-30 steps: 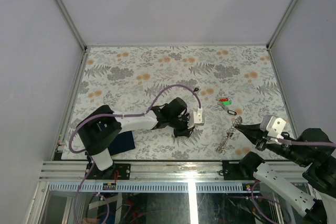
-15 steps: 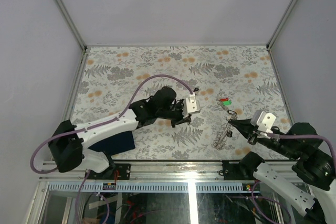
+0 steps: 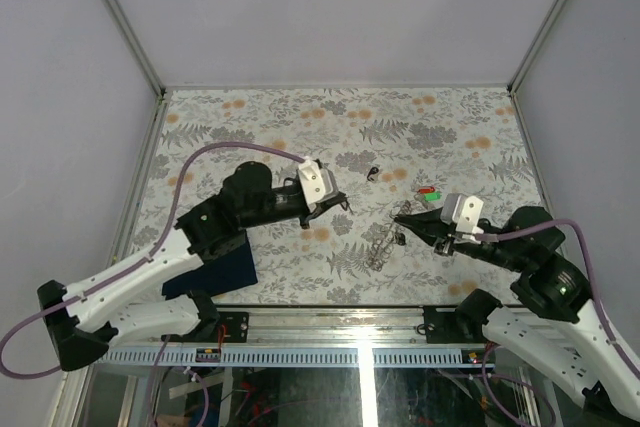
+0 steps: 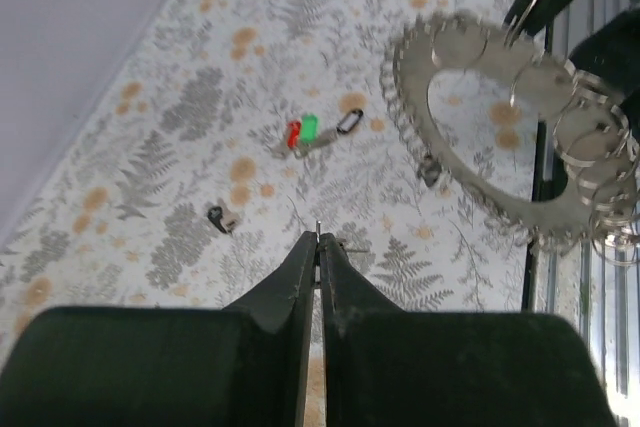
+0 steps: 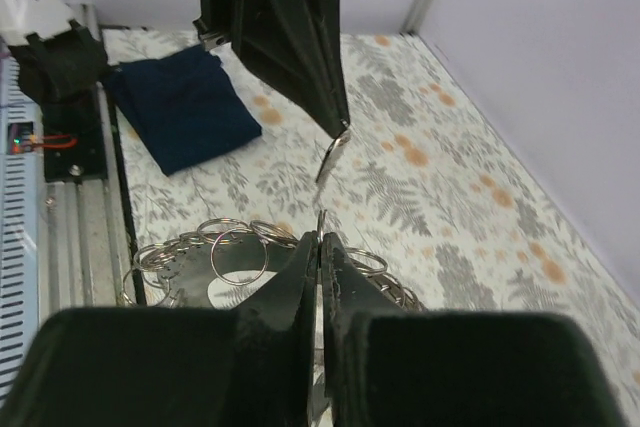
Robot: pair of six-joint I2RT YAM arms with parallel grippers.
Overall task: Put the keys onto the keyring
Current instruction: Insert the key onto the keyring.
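Observation:
My right gripper (image 3: 400,215) is shut on one ring of the keyring (image 3: 383,244), a flat silvery metal hoop with small wire rings around its edge that hangs from it towards the table; the rings show behind its tips in the right wrist view (image 5: 215,247). My left gripper (image 3: 345,206) is shut on a thin small key piece (image 5: 331,155) that sticks out of its tips (image 4: 318,237), a short way left of the keyring (image 4: 500,127). Loose keys lie on the table: a black one (image 3: 372,172), a red and green pair (image 3: 428,192), and a black oval one (image 4: 348,122).
A dark blue square cloth (image 3: 215,269) lies at the near left, under the left arm, and also shows in the right wrist view (image 5: 185,107). The flowered table top (image 3: 250,137) is bounded by metal rails and grey walls.
My right gripper has moved left and away from the near edge, carrying the keyring with it. My left arm has swung up and left, its gripper still shut, now close to the right gripper.

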